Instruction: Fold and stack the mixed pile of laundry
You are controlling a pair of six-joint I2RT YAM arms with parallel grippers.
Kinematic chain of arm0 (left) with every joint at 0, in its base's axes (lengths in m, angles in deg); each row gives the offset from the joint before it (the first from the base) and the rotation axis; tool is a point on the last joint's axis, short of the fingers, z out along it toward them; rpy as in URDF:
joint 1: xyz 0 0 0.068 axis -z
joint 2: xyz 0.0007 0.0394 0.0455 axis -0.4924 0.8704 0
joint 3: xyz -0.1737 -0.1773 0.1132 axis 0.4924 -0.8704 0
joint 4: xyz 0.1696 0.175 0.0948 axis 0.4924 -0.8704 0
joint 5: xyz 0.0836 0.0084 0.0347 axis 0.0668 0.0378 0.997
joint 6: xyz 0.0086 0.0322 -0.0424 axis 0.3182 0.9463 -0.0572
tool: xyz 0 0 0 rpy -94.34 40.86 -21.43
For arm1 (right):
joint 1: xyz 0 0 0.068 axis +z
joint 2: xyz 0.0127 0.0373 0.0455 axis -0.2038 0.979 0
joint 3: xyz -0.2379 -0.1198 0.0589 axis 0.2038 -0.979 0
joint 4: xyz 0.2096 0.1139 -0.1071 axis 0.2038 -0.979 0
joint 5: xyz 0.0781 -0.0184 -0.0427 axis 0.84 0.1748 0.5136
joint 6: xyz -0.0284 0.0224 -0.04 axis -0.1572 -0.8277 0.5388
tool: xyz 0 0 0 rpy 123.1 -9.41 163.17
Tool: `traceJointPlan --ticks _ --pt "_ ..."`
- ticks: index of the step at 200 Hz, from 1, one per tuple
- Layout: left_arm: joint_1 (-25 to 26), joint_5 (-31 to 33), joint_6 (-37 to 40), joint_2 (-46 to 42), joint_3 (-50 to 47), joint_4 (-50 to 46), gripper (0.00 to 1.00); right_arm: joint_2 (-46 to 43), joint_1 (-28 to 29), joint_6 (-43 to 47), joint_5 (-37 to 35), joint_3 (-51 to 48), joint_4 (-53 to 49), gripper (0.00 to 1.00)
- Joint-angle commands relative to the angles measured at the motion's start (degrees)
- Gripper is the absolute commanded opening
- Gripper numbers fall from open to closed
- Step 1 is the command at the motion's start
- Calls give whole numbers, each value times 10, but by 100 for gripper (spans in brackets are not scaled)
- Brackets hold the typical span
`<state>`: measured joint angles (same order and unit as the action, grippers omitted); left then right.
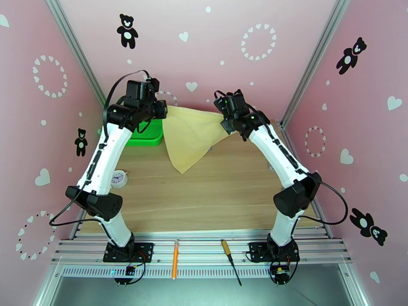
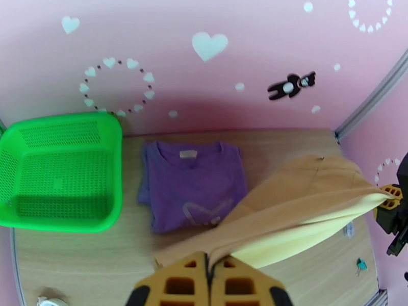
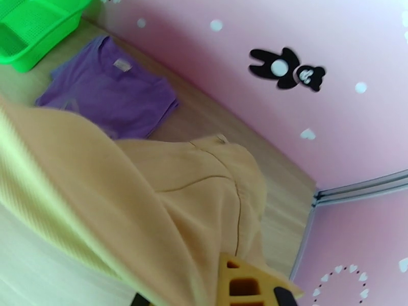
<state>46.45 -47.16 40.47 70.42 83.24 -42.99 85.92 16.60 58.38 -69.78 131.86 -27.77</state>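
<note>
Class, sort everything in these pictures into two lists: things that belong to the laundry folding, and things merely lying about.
Belongs to the job:
tan garment, held up between the left claw and the right claw
purple shirt, lying flat

Merely lying about:
green basket
small clock
orange pen
screwdriver

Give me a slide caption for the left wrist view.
Left gripper and right gripper hold the tan garment stretched between them; purple shirt lies beside green basket.
</note>
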Motion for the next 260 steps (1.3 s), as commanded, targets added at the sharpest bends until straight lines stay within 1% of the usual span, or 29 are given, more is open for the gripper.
traceJointPlan --ticks 1,18,40,51,65,74,83,93,106,122,137,157,176,194,214,224,232,242,250,260 --pt "-32 75 -4 -142 -101 26 0 -95 6 -66 -77 -118 -49 0" --pt "-20 71 -30 -235 -229 50 0 -136 42 -109 -90 -230 -28 0" --pt "4 65 -87 -338 -390 66 0 -153 72 -156 -97 -314 -31 0" --pt "17 56 -120 -379 -458 70 0 -153 87 -172 -108 -339 -45 0" --pt "29 44 -154 -422 -523 73 0 -152 98 -180 -127 -347 -59 0" --pt "31 46 -167 -440 -542 67 0 -152 99 -179 -137 -341 -64 0" --pt "32 62 -166 -448 -537 54 0 -154 99 -169 -147 -322 -66 0" --pt "32 95 -154 -442 -503 31 0 -153 98 -153 -158 -290 -68 0" --pt "31 141 -127 -408 -426 -4 0 -147 92 -125 -168 -231 -70 0" --pt "27 179 -87 -345 -298 -34 0 -130 75 -93 -172 -138 -77 0" --pt "12 192 -55 -280 -178 -50 0 -108 54 -63 -165 -53 -79 0" --pt "-17 187 -24 -179 -36 -68 0 -66 15 -32 -141 53 -81 0" --pt "-45 165 -9 -88 83 -78 0 -7 -20 -2 -116 150 -85 0" --pt "-72 141 -2 0 180 -83 0 73 -49 20 -105 257 -95 0" --pt "-92 146 13 98 294 -96 0 169 -68 31 -96 402 -124 0" --pt "-103 143 16 145 362 -112 0 203 -70 37 -99 462 -130 0" --pt "-111 131 18 177 411 -122 0 215 -70 40 -102 487 -122 0" --pt "-120 121 17 201 452 -125 0 212 -70 36 -99 488 -106 0" --pt "-126 111 18 204 457 -118 0 206 -70 29 -95 487 -99 0" --pt "-130 104 20 191 440 -106 0 197 -70 16 -88 487 -99 0"
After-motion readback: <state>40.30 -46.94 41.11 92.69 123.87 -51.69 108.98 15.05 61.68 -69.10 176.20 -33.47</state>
